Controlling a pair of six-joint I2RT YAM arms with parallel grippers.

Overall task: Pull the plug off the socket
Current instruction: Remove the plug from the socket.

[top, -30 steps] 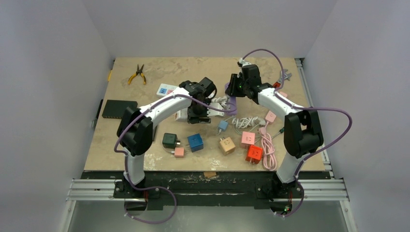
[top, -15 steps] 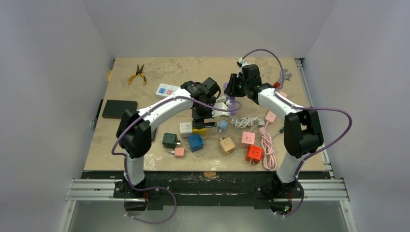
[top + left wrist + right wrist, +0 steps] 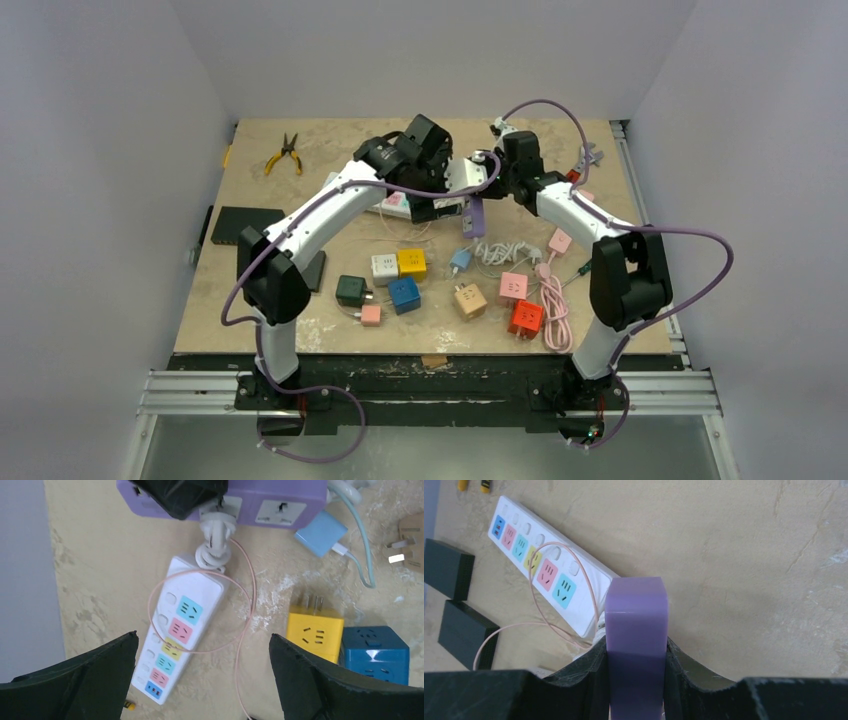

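Socket strip, purple, stiff and probably light, is clamped in the right gripper above the table. Left gripper hangs wide open nearby. White plug sits in the strip's face; its rigid body, not the soft coiled cord, seems the place to grip.

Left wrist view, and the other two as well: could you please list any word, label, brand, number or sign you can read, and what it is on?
None: no word, brand or number is legible in any view.
The white power strip: coloured socket faces only, no print.
The purple socket block: no lettering shows.
The yellow cube adapter and blue cube adapter: socket slots only.
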